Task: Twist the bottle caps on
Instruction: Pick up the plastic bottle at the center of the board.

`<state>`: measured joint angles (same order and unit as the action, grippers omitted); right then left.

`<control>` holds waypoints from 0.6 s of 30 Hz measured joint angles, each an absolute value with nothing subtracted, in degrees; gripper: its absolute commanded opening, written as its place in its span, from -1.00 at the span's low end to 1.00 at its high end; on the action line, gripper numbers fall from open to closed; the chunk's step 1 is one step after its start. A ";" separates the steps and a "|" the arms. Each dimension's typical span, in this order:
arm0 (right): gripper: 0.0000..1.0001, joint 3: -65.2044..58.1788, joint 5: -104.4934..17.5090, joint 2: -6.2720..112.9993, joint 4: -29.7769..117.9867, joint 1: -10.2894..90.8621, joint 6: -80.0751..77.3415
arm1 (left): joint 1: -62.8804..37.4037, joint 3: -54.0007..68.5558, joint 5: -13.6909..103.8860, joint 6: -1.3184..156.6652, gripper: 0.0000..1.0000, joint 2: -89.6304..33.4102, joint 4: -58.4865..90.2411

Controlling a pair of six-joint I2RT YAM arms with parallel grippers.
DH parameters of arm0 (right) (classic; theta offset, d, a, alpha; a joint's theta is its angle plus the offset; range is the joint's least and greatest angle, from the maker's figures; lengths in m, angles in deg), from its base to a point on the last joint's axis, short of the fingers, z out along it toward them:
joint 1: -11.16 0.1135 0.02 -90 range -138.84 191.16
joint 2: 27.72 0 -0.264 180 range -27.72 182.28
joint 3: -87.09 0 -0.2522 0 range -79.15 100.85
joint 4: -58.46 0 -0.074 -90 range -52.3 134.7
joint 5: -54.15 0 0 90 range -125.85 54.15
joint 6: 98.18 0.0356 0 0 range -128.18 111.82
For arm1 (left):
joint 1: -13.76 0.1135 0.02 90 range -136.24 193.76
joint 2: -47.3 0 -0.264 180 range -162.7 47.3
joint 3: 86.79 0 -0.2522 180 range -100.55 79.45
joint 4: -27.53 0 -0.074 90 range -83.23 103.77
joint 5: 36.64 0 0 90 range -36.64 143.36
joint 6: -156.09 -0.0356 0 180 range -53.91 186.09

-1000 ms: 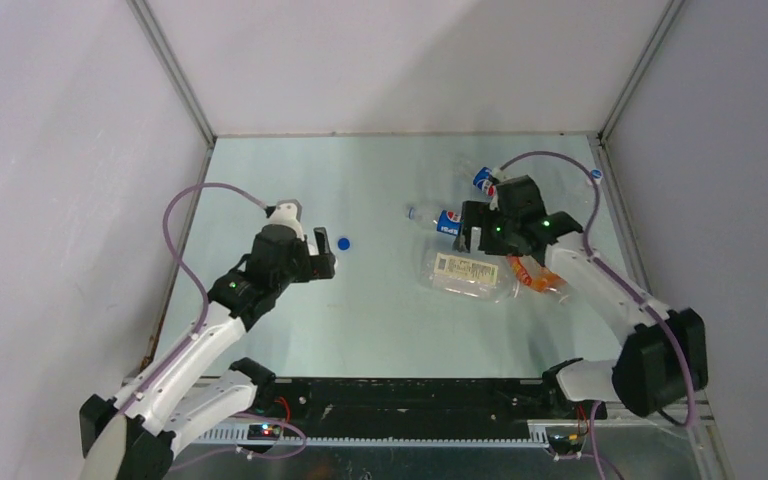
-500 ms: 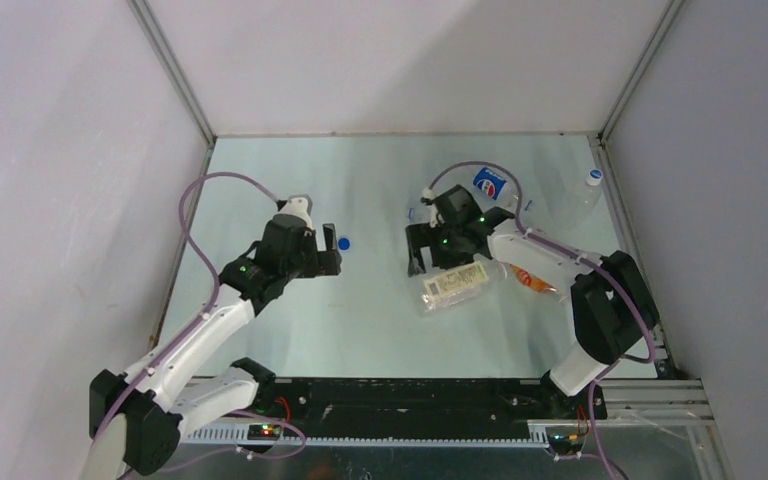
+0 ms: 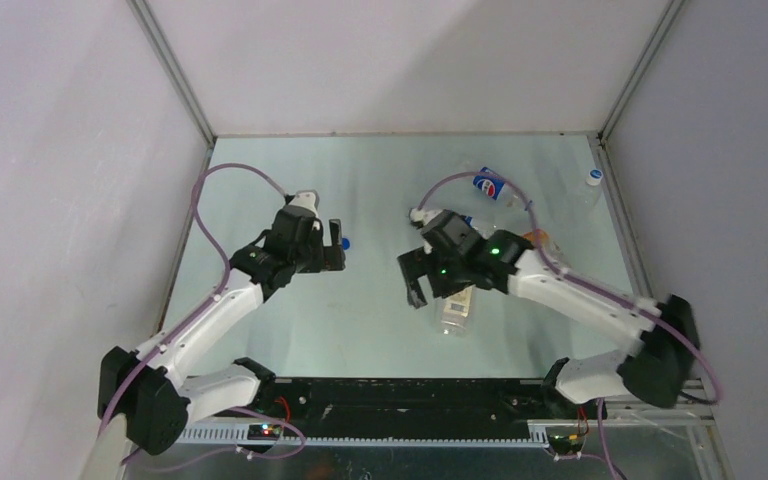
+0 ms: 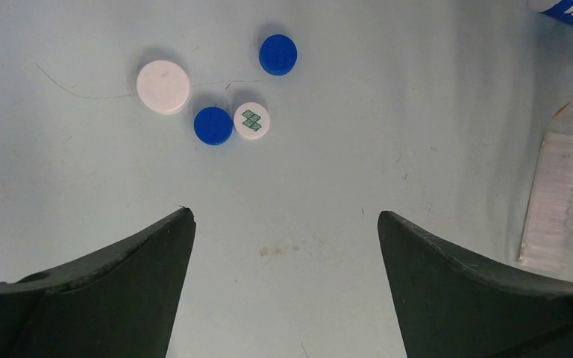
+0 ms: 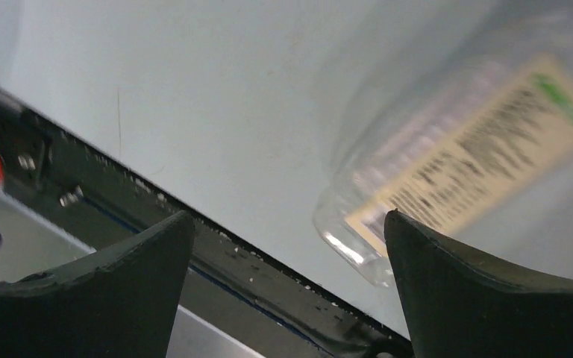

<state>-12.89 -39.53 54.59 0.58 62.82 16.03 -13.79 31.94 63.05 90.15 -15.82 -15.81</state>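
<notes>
In the left wrist view several bottle caps lie on the pale table ahead of my left gripper point(image 4: 283, 216): a large white cap point(image 4: 163, 86), two blue caps point(image 4: 213, 125) point(image 4: 278, 54) and a white cap with a green logo point(image 4: 251, 120). That gripper is open and holds nothing. From above, my left gripper point(image 3: 337, 246) sits beside one blue cap point(image 3: 345, 242). My right gripper point(image 3: 415, 282) hangs open and empty, left of a clear bottle with a white label point(image 3: 457, 305). The right wrist view shows this bottle point(image 5: 448, 164) by the right finger.
A Pepsi bottle point(image 3: 488, 185) lies at the back and an orange-labelled bottle point(image 3: 540, 240) behind the right arm. A small capped bottle point(image 3: 593, 178) stands by the right wall. The table's black near edge point(image 5: 194, 231) runs on the near side of my right gripper.
My right arm has swung left and toward the near edge, away from the bottle pile. The white-labelled bottle has turned and slid nearer. My left gripper has crept closer to the caps.
</notes>
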 measured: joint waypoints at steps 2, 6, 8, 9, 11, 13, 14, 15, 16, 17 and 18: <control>1.00 -12.32 -33.87 49.43 -1.17 62.49 19.41 | -13.79 31.39 63.05 90.19 0.97 -16.21 -15.92; 1.00 -10.68 -26.40 45.32 -3.51 58.34 24.79 | -13.79 31.24 63.03 90.52 0.97 -16.21 -16.05; 1.00 -10.53 -24.54 46.04 -4.25 55.06 27.02 | -13.79 31.24 63.01 90.63 0.97 -16.21 -16.27; 1.00 -10.55 -23.82 46.87 -4.64 53.49 27.92 | -13.79 31.24 63.01 90.65 0.97 -16.21 -16.51; 1.00 -10.55 -23.05 49.01 -4.82 51.17 29.64 | -13.79 31.24 63.01 90.65 0.97 -16.19 -17.06; 1.00 -10.55 -22.70 51.74 -4.84 49.70 31.15 | -13.79 31.24 63.01 90.63 0.97 -16.14 -17.51; 1.00 -10.55 -22.73 53.10 -4.66 49.14 31.72 | -13.79 31.24 63.03 90.63 0.97 -16.08 -17.73; 1.00 -10.57 -22.77 54.78 -4.42 48.61 32.29 | -13.79 31.24 63.03 90.61 0.97 -16.01 -18.06; 1.00 -10.57 -22.77 56.38 -4.16 48.20 32.70 | -13.79 31.24 63.05 90.61 0.97 -15.90 -18.35; 1.00 -10.57 -22.73 57.86 -3.94 47.91 33.07 | -13.79 31.24 63.05 90.61 0.97 -15.75 -18.72; 1.00 -10.59 -22.77 59.94 -3.70 47.52 33.58 | -13.79 31.24 63.05 90.61 0.97 -15.55 -19.11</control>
